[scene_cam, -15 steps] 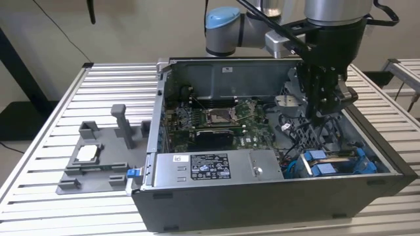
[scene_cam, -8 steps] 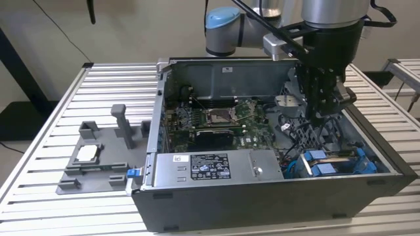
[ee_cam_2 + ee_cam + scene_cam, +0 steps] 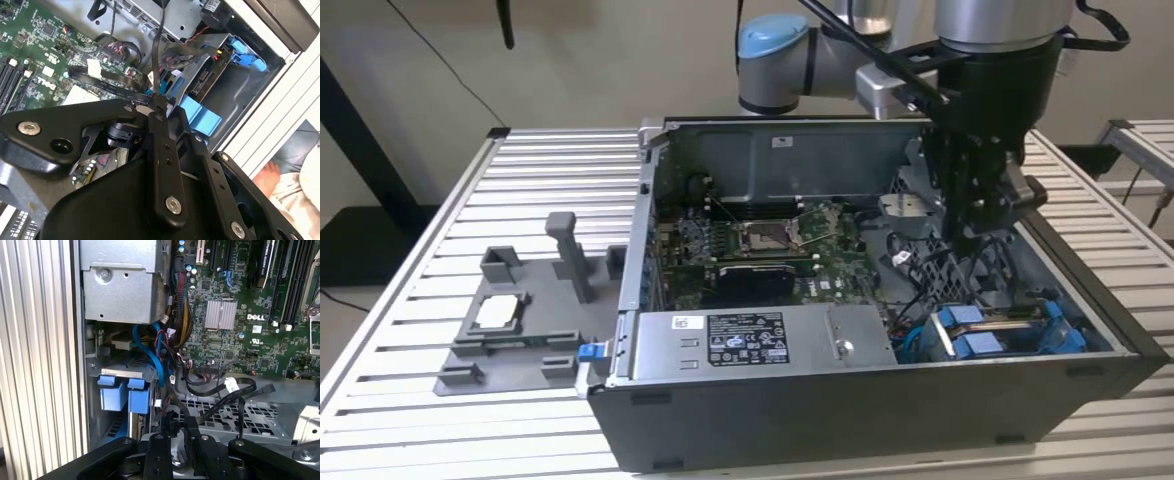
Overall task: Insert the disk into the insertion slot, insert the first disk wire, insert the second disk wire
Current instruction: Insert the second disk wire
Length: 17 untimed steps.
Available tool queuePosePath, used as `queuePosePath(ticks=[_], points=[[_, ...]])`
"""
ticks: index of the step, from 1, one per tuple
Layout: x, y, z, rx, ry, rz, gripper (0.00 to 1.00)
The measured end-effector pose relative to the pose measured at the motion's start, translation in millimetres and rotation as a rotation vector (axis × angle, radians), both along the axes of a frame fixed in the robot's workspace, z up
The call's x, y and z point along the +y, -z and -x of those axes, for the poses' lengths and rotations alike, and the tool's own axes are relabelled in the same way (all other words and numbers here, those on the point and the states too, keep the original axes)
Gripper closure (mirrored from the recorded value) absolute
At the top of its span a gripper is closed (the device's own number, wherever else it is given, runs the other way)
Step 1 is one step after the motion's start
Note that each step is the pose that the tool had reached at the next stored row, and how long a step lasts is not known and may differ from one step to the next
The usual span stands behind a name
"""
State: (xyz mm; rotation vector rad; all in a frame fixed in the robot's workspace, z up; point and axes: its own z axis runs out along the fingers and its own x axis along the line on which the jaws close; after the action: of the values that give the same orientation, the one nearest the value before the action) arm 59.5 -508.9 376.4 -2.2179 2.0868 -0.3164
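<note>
The gripper [image 3: 969, 236] hangs inside the open computer case [image 3: 720, 420], close to the case's three o'clock wall in the exterior view. Its fingers [image 3: 162, 150] are pressed together on a black wire [image 3: 158, 60], pinched right at the wire's end. Tight quarters here: the side wall stands just beside the arm at three o'clock, and the motherboard [image 3: 761, 240] lies open at nine o'clock. Loose cables [image 3: 215, 389] loop across the perforated metal beneath the fingertips.

The disk [image 3: 974, 338] in its blue carrier sits in the insertion slot [image 3: 240, 87], down at the case's five o'clock corner. That puts it at six o'clock from the gripper, near but not touching. The power supply [image 3: 747, 340] borders the slot at nine o'clock.

Out on the slatted table [image 3: 440, 200], a grey fixture [image 3: 520, 330] stands at the case's nine o'clock, well apart from the gripper, with slats showing along its outer edge.
</note>
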Motion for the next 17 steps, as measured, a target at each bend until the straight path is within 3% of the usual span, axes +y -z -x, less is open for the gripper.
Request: queuePosePath(ticks=[3, 7, 10, 13, 17], points=[[-0.1, -1.2, 0.0, 0.0, 0.0, 0.0014, 0.74], [-0.3, -1.3, 0.1, -0.0006, 0.0, 0.0084, 0.74], [-0.3, -0.3, 0.3, -0.002, 0.0, 0.0083, 0.74], [-0.3, 1.9, 0.8, -0.0071, 0.0, 0.0084, 0.74], [-0.4, 2.7, 0.9, -0.0079, 0.0, 0.0088, 0.74]])
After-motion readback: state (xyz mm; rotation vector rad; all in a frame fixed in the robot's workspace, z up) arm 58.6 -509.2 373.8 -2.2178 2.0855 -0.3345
